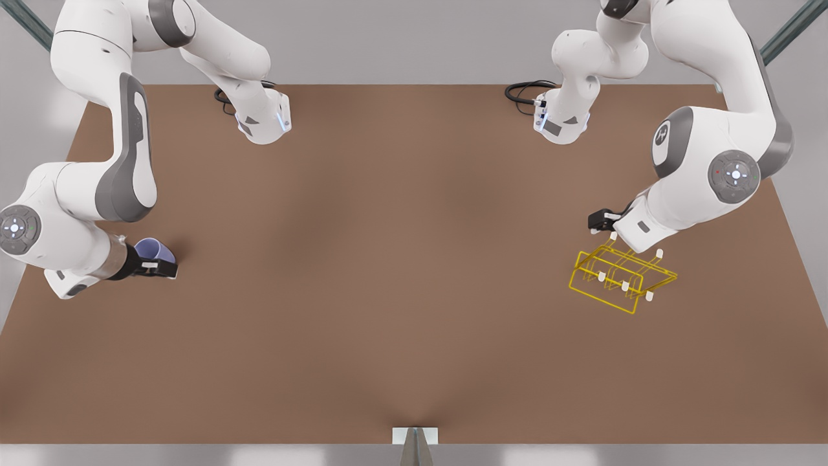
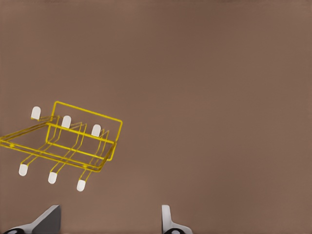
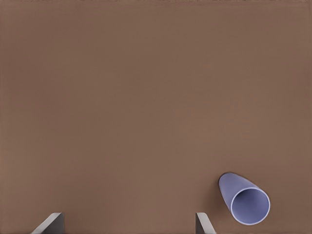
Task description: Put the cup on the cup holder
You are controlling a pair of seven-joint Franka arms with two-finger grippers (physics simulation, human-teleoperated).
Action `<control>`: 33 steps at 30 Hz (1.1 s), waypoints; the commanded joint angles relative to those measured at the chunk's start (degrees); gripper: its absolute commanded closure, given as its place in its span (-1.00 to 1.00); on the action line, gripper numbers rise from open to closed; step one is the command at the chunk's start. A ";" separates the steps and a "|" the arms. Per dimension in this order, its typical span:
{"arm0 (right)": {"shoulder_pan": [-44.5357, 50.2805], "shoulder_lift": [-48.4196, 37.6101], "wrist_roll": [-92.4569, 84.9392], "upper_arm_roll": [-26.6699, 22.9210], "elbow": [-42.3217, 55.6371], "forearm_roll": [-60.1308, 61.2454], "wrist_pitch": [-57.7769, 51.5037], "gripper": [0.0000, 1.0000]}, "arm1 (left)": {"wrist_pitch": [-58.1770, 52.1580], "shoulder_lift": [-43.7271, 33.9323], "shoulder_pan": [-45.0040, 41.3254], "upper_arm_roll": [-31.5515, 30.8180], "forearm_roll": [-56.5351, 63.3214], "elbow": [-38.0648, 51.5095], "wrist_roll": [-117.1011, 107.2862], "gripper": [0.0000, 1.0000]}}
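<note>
Lavender-blue and standing upright on the brown table point(image 1: 401, 272), the cup point(image 1: 153, 250) rests far from the yellow wire cup holder point(image 1: 621, 275), which stands well across the table toward the front view's right. The right gripper point(image 3: 129, 225) hovers beside the cup with its fingers spread and nothing between them; in the right wrist view the cup's open mouth faces the camera and sits just off one fingertip, outside the gap. The left gripper point(image 2: 108, 222) waits above the cup holder, also spread and empty, with the capped prongs point(image 2: 66, 121) just ahead of it.

The step in hand looks like the pick. To do it well, the right gripper should shift sideways until the cup's body lies squarely between the fingers, then come down low enough to close across the tapered wall nearer the wide rim, where the grip is less likely to slide off. Tipping the cup over is the risk, so the fingers should meet it evenly. After lifting, the cup must turn mouth-down over one prong.
</note>
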 commanded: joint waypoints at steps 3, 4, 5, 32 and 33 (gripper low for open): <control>0.00 0.02 1.25 0.02 0.03 0.12 1.01 -1.00 | 0.42 0.64 0.00 0.01 -0.09 0.03 0.05 -1.00; 0.18 -0.07 1.60 0.02 0.03 0.21 1.10 -1.00 | 0.07 0.91 0.00 0.36 0.53 -0.68 0.31 -1.00; 0.35 -0.07 1.60 0.02 -0.06 -0.23 1.10 -1.00 | -0.02 1.08 0.44 0.53 0.61 -0.68 0.92 -1.00; -13.45 -4.38 -8.86 -2.35 -32.40 6.27 29.13 -1.00 | -5.73 0.91 0.53 0.53 0.70 -0.85 1.10 -1.00; -13.53 -4.20 -9.30 -3.93 -32.49 6.27 28.87 -1.00 | -5.73 0.82 0.53 0.53 0.70 -0.85 1.10 -1.00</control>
